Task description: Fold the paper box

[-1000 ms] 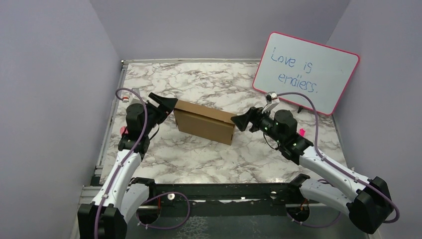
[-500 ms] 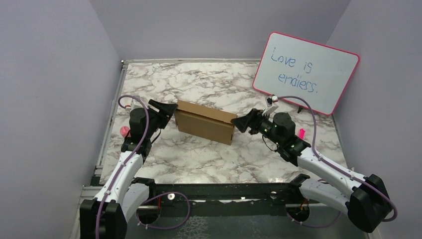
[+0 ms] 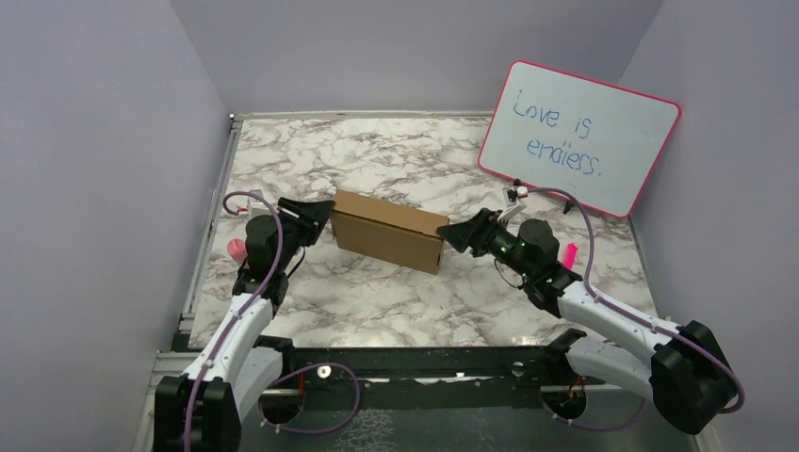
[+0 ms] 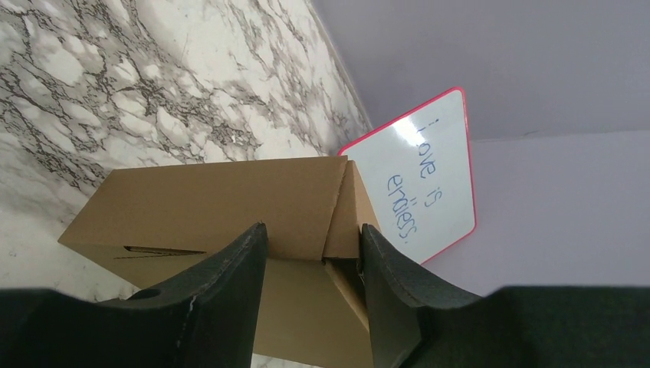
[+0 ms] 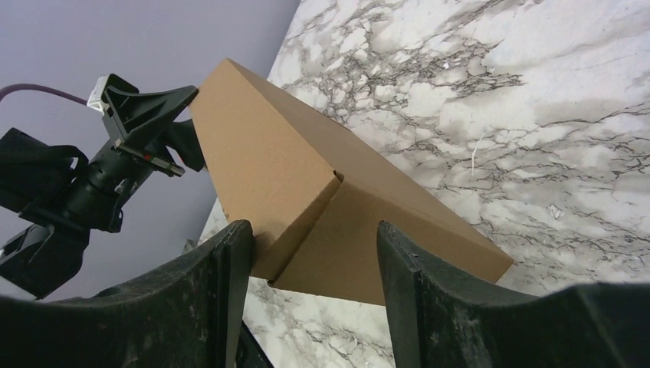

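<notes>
The paper box (image 3: 386, 231) lies formed but not yet fully shut near the centre of the marble table (image 3: 377, 151), its long axis running from about 10 o'clock to 4 o'clock in the top view, with the whiteboard (image 3: 579, 137) propped well apart at 2 o'clock. The left gripper (image 3: 318, 211) sits at the box's 9 o'clock end and the right gripper (image 3: 450, 235) at its 3 o'clock end. Each stands partly open, and nothing is clamped. In the left wrist view the fingers (image 4: 230, 284) frame the end corner of the box. In the right wrist view the fingers (image 5: 398, 284) frame the opposite corner, where a diagonal flap seam (image 5: 339, 178) meets the top edge. Whether any pad touches the cardboard cannot be determined. Treat the box as light, hollow and only moderately stiff: thin brown cardboard will dent or bow if squeezed across an unsupported wall, and the polished marble will probably let it slide under a one-sided push. Take hold at the end panels, close to the folded corners, where layered flaps give the most rigidity. Avoid the middle of the long faces. Apply opposing pressure from both ends equally so that the box neither rotates nor skates. Keep pinch force low, since the tucked flaps may spring open under excess load.
</notes>
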Controlling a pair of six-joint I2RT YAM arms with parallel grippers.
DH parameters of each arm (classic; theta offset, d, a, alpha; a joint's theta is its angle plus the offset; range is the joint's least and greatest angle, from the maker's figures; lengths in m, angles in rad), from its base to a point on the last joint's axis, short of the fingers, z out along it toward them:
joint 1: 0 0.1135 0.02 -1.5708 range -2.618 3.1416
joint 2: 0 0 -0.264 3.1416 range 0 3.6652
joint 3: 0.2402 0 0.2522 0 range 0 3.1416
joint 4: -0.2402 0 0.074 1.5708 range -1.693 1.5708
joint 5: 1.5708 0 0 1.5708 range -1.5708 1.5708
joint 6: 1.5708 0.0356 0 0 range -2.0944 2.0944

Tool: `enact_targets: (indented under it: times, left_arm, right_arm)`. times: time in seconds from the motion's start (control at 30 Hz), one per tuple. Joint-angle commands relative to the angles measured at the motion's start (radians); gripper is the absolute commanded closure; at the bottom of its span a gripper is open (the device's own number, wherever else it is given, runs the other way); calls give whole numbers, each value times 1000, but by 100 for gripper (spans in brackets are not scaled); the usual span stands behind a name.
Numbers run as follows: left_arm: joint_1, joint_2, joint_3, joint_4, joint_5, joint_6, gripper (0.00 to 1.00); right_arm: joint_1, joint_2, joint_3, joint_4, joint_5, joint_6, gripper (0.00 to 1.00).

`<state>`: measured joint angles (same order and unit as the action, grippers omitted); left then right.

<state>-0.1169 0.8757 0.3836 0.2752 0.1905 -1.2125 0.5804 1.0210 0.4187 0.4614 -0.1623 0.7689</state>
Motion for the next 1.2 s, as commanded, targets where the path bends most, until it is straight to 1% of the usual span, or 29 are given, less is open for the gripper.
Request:
enact_targets:
  times: [0.0, 0.2, 0.37, 0.57, 0.67, 0.8, 0.87, 0.93, 1.0, 1.17]
  left_arm:
    - [4, 8, -65, -80, -16, -50, 55]
    - [3, 6, -97, -132, -68, -71, 56]
    - [4, 10, -124, -179, -109, -76, 56]
    - [4, 44, -109, -266, -164, 6, 59]
    - [4, 76, -119, -274, -157, 25, 64]
    - [4, 123, -159, -237, -149, 28, 76]
    - [1, 144, -154, -235, -164, 79, 80]
    - [-3, 165, -134, -261, -197, 132, 83]
    - [-5, 184, -125, -273, -224, 151, 84]
    - [-23, 217, -139, -257, -230, 139, 88]
  right_arm:
    - [-21, 56, -79, -84, -9, -23, 38]
    - [-48, 71, -119, -68, -3, -29, 43]
    - [-77, 127, -144, -65, -9, -14, 47]
    - [-86, 211, -125, -103, -7, -21, 51]
    - [-88, 234, -124, -112, 16, -40, 55]
    - [-89, 252, -112, -161, 58, -37, 62]
    - [-90, 252, -77, -225, 75, -47, 65]
    - [-90, 239, -47, -263, 81, -79, 68]
    - [-90, 218, -40, -264, 87, -91, 68]
    - [-90, 186, -22, -234, 40, -82, 67]
